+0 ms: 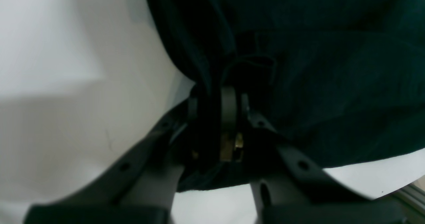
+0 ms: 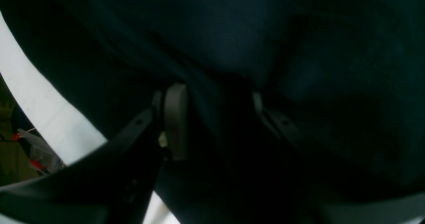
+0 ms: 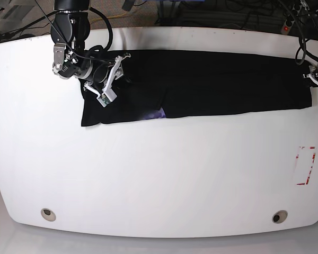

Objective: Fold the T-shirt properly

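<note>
Base view shows the T-shirt (image 3: 212, 82) lying as a long black band on the far part of the white table (image 3: 148, 180). A small purple bit peeks out at the near edge of the T-shirt. The right gripper (image 3: 112, 74) sits over the T-shirt's end, and in the right wrist view its fingers (image 2: 176, 121) are partly apart with black cloth bunched between them. The left gripper (image 1: 217, 109) is at the other end of the T-shirt. In the left wrist view its fingers (image 1: 228, 107) are pinched close together on the edge of the T-shirt. A red and white mark (image 3: 306, 165) is on the table, nearer than that end.
</note>
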You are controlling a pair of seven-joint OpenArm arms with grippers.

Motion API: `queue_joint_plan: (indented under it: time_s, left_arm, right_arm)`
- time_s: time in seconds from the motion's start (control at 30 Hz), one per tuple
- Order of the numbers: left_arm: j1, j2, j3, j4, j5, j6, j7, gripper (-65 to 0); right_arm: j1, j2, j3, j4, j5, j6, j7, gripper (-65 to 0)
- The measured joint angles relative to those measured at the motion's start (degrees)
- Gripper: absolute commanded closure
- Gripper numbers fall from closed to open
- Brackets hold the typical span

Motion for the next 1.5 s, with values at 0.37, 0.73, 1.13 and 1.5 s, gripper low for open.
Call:
queue_joint_plan:
  time_s: [0.37, 0.73, 1.13, 1.5]
  left_arm:
    - [9.88, 4.33, -2.47, 29.42, 1.42, 0.35, 2.80, -3.5]
    - [7.82, 15.61, 1.07, 51.74, 2.03, 0.02, 18.10, -3.5]
    - [2.62, 20.70, 17.31, 51.63, 1.84, 0.02, 19.06, -3.6]
    - [-1.46, 23.58, 27.63, 51.58, 1.73, 0.02, 18.99, -4.0]
  right_arm:
    - [0.00, -0.02, 0.04, 0.00, -0.24, 0.00, 0.00, -22.2]
    - [0.00, 0.00, 0.02, -0.02, 0.02, 0.00, -0.02, -22.2]
    - [-0.02, -0.02, 0.04, -0.02, 0.04, 0.00, 0.02, -22.0]
    - [-0.02, -0.02, 0.04, -0.02, 0.02, 0.00, 0.00, -22.0]
